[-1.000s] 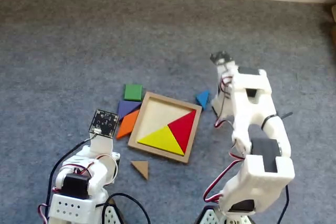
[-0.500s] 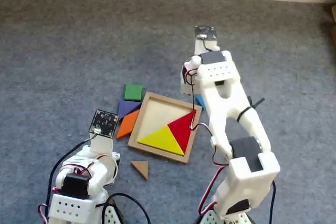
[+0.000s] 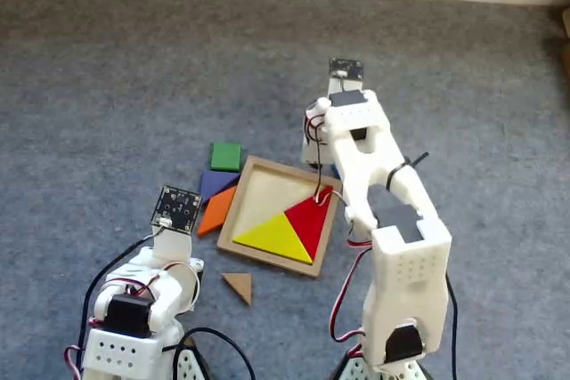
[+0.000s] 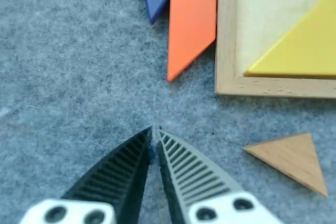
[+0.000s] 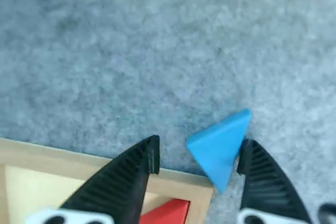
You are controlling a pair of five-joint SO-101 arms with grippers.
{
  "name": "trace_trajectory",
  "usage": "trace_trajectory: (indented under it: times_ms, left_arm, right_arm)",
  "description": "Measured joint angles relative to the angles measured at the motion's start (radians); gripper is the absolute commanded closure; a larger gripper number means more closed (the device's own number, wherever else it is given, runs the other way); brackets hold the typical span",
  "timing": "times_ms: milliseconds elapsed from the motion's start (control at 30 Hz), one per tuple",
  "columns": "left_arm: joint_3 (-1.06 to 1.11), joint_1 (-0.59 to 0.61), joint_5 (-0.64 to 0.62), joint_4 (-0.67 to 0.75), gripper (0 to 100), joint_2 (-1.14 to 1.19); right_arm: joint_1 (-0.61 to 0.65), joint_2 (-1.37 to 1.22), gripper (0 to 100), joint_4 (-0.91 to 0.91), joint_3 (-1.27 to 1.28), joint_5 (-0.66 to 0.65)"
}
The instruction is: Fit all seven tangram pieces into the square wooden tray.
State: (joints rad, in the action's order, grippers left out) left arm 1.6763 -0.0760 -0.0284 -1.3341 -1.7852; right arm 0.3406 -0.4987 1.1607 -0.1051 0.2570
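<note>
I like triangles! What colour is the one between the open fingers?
The triangle is blue, clearest in the right wrist view.

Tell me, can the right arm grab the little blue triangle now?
Probably yes. The right tool is open, and the blue triangle lies uncovered on the carpet between its jaws. The rim of the wooden tray is close beside.
</note>
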Motion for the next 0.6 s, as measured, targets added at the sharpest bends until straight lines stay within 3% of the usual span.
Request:
trace_trajectory:
  times_ms: [200, 433, 600]
  left_arm:
    - [0.0, 0.0, 0.0, 0.0, 100, 0.0]
    - [0.0, 0.0, 0.0, 0.0, 100, 0.0]
    - [0.0, 0.0, 0.0, 0.0, 100, 0.0]
  right_arm:
    - [-0.012, -0.023, 75.9, 0.0, -0.008, 0.002]
    - [-0.048, -0.034, 87.8, -0.017, -0.018, 0.003]
    - [-0.083, -0.034, 91.3, -0.018, -0.018, 0.003]
